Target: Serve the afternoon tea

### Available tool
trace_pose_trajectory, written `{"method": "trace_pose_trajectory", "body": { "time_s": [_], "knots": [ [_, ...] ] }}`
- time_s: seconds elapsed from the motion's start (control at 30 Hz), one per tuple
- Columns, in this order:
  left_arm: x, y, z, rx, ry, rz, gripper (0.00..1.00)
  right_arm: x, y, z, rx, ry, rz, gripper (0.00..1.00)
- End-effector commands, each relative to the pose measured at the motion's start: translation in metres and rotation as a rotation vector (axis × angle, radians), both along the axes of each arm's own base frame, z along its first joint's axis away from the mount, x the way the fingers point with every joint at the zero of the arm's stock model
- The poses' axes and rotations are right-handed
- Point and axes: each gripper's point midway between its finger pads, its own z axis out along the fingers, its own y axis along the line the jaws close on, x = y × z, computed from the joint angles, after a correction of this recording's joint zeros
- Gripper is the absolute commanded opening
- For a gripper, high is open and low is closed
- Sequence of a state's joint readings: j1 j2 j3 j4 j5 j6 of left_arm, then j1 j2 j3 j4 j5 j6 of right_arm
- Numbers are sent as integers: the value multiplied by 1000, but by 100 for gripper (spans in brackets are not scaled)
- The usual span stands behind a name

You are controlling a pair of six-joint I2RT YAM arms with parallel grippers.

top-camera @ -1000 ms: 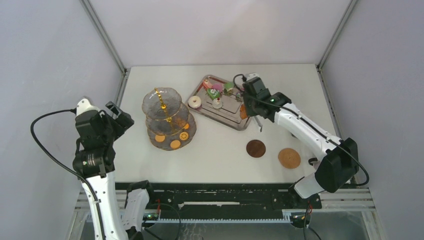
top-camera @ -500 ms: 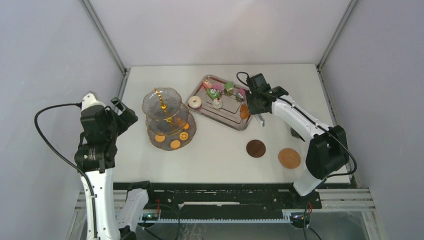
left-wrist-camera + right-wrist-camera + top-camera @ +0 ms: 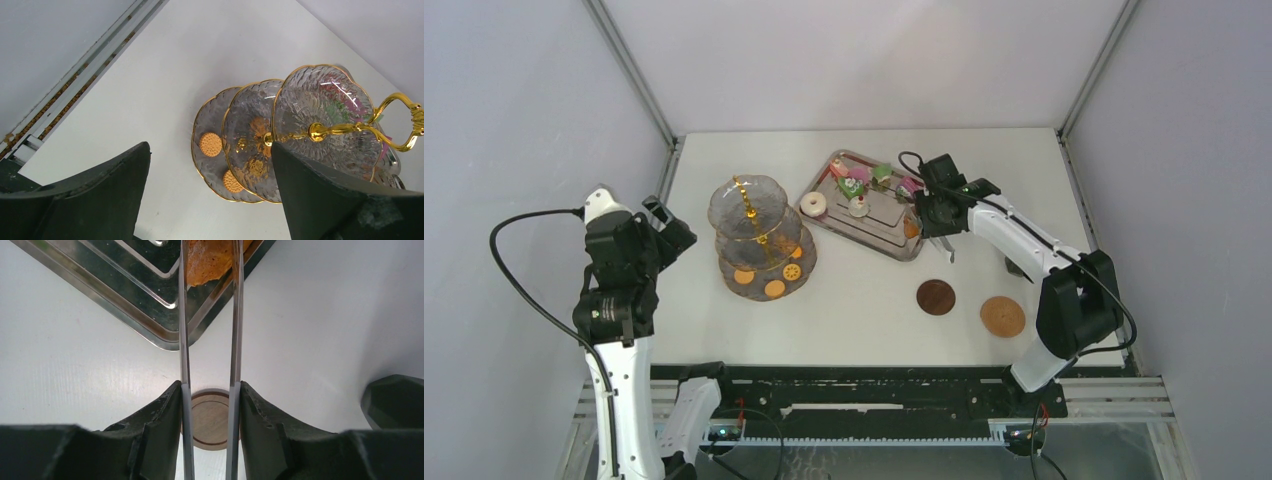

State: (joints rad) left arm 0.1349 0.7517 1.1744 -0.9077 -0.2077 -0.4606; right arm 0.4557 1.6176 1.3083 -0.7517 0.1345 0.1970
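The three-tier glass stand [image 3: 759, 235] with its gold pole stands at centre left and holds orange cookies [image 3: 774, 288] on its bottom tier. It also shows in the left wrist view [image 3: 300, 115]. My left gripper [image 3: 669, 225] is open and empty, left of the stand [image 3: 210, 145]. My right gripper [image 3: 929, 212] is partly open, holding the metal tongs [image 3: 183, 340]. The tongs are open around an orange pastry [image 3: 210, 260] at the near right corner of the steel tray [image 3: 889, 235]. A white donut [image 3: 813, 204] and small cakes [image 3: 854, 185] lie on the tray.
Two brown coasters [image 3: 935, 297] [image 3: 1002, 316] lie on the table at front right; one shows between my right fingers [image 3: 210, 420]. A dark rounded object [image 3: 395, 400] sits under the arm's front edge, partly hidden; I cannot tell whether it is a cup.
The right arm's elbow has swung in and the gripper with the tongs has shifted slightly over the tray corner. The left gripper has barely moved beside the stand.
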Motion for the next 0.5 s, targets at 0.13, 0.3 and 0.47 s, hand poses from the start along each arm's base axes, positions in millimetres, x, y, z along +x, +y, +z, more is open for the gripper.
{"method": "trace_pose_trajectory", "body": {
  "time_s": [0.13,0.3,0.47],
  "knots": [
    [1,2,9,29,-32,-3,94,14,0,17,43,-84,-45,50],
    [2,3,7,29,-25,0,95,11,-2,32,41,-136,-48,51],
    [5,1,2,21,-17,-8,94,8,-2,36,34,-153,-46,52]
  ]
}}
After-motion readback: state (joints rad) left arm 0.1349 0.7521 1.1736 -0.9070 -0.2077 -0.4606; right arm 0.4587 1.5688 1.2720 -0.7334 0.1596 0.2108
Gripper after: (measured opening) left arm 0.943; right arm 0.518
